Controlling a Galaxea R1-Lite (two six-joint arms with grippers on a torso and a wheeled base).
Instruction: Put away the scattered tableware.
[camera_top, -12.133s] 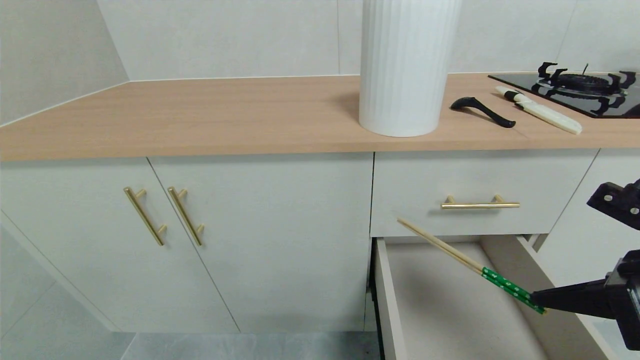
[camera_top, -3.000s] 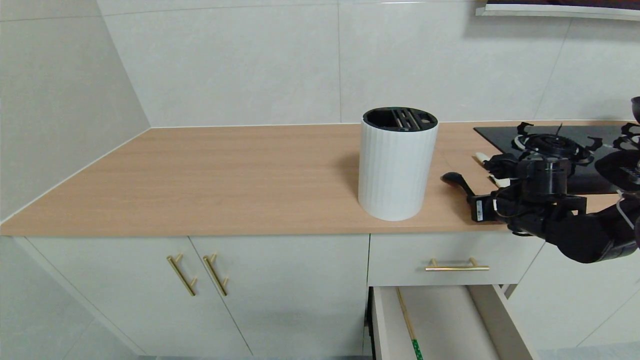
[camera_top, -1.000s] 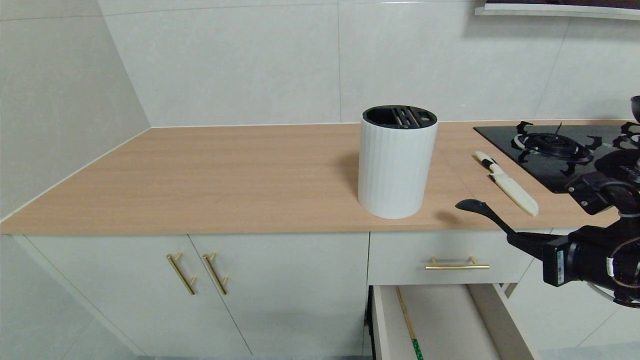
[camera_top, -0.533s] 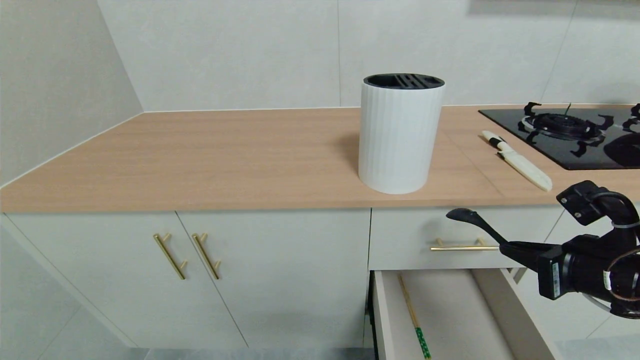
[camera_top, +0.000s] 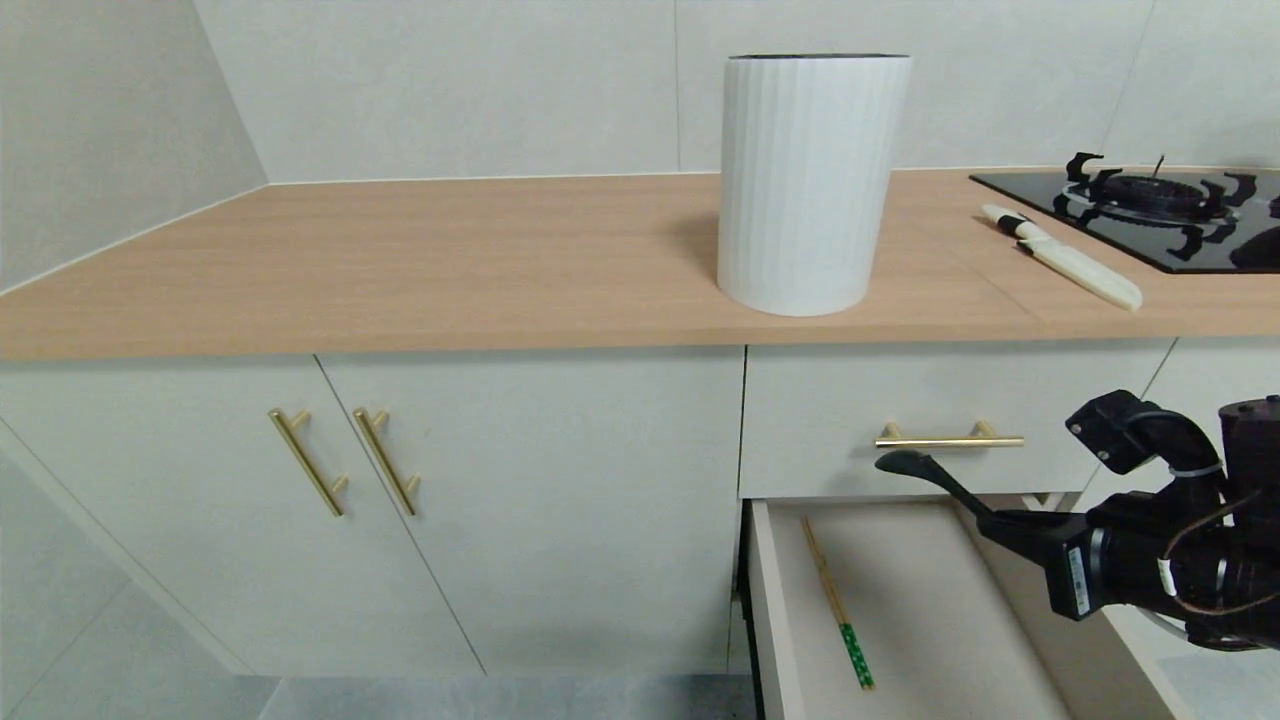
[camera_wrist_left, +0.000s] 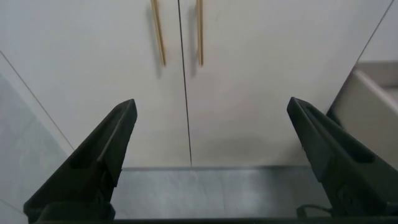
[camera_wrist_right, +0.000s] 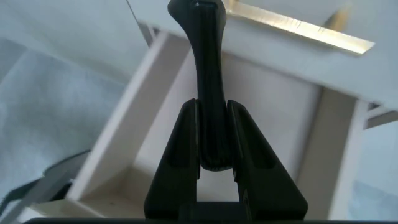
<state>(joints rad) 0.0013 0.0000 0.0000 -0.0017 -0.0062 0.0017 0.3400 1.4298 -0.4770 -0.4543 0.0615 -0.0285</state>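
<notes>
Down from the worktop (camera_top: 400, 270) the black spoon (camera_top: 930, 480) is coming, and I am now holding it over the back of the open drawer (camera_top: 765, 600), the right tool (camera_top: 995, 522) clamped on its handle. Chopsticks (camera_top: 838, 618) are already lying inside that drawer. The knife (camera_top: 1065, 268) is still waiting above the drawer on the worktop. My left tool (camera_wrist_left: 211, 162) is hanging with its fingers apart beside the drawer. I judge I am nearing the release, with the knife next.

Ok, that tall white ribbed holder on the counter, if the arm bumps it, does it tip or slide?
The white holder is tall with a wide flat base, so it probably slides before tipping. It stands close to the counter edge, so a forward push could drop it.
</notes>
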